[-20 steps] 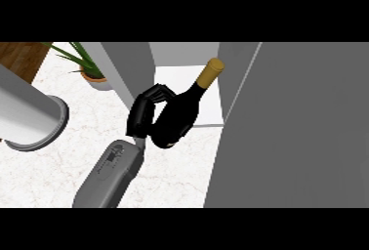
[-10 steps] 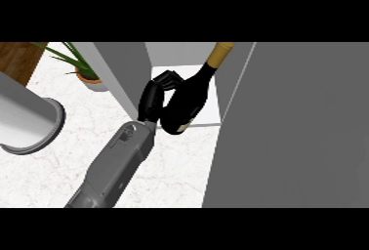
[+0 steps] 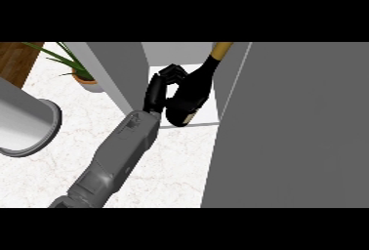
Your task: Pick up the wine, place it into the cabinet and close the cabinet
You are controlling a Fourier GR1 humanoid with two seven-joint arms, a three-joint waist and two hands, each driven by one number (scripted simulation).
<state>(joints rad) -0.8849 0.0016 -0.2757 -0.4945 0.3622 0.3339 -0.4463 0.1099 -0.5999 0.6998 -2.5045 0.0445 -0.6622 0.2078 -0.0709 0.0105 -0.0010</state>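
Placing step. Robot hand (image 3: 160, 88) curled round wine (image 3: 189, 95), bottle tilted, base just above cabinet (image 3: 115, 68) shelf, between side wall and open door (image 3: 302, 122). Next, likely: set down, release, withdraw, swing door closed.

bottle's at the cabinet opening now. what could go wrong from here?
1. The wine bottle is tilted, its neck leaning toward the open cabinet door; it could knock the door's edge or tip once released.
2. Its base sits near the front edge of the cabinet shelf; let go here, it might slide out or block the door from closing.
3. The hand is between the bottle and the cabinet's left wall; withdrawing could drag the bottle.
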